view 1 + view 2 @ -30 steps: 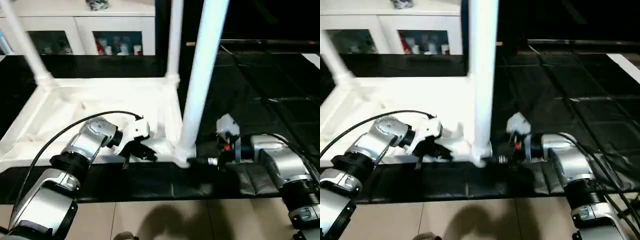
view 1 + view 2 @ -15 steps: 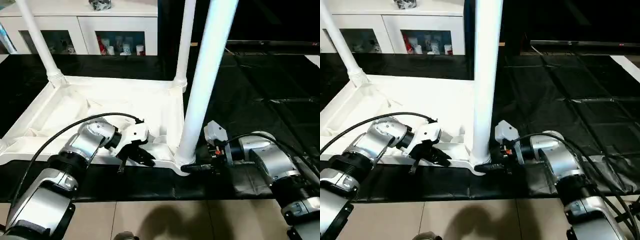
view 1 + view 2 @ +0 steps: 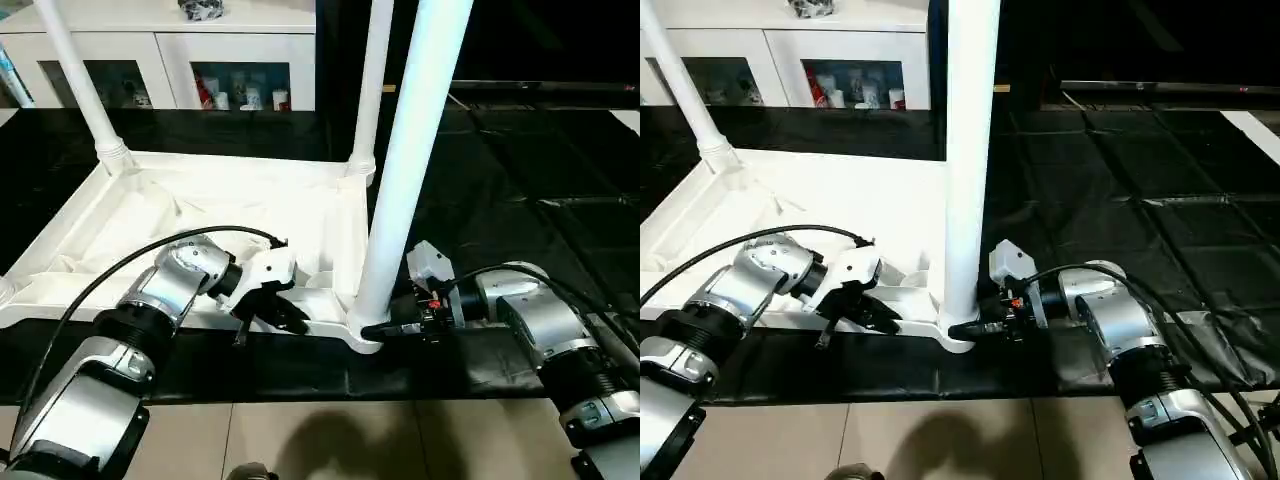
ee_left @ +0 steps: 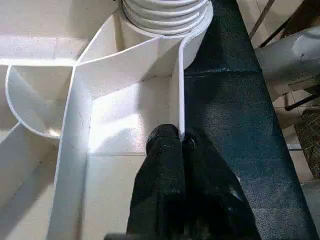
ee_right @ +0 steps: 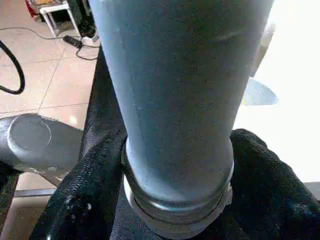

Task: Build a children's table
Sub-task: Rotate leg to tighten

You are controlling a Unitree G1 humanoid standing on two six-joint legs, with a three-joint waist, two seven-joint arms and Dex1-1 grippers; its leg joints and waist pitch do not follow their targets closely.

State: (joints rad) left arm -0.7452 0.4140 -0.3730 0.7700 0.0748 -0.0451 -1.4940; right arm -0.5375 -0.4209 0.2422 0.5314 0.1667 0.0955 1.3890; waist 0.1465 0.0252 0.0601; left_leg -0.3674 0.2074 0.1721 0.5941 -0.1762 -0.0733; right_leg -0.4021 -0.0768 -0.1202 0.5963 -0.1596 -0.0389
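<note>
Closing in since a second ago, the right gripper's fingers are narrowing around the near leg's base. Going left to right: the left gripper [image 3: 282, 316] is pinching the tabletop [image 3: 200, 205] rim wall, clenched on it; the upturned tabletop is lying on the black mat [image 3: 520, 200]; the near leg [image 3: 410, 150] is standing upright in its corner socket [image 3: 362, 335]; the right gripper [image 5: 177, 165] is straddling its base.

Tabletop [image 3: 200, 215] upturned on mat [image 3: 500, 170]; legs [image 3: 405, 170] upright in corners (cabinet [image 3: 190, 60] behind).
</note>
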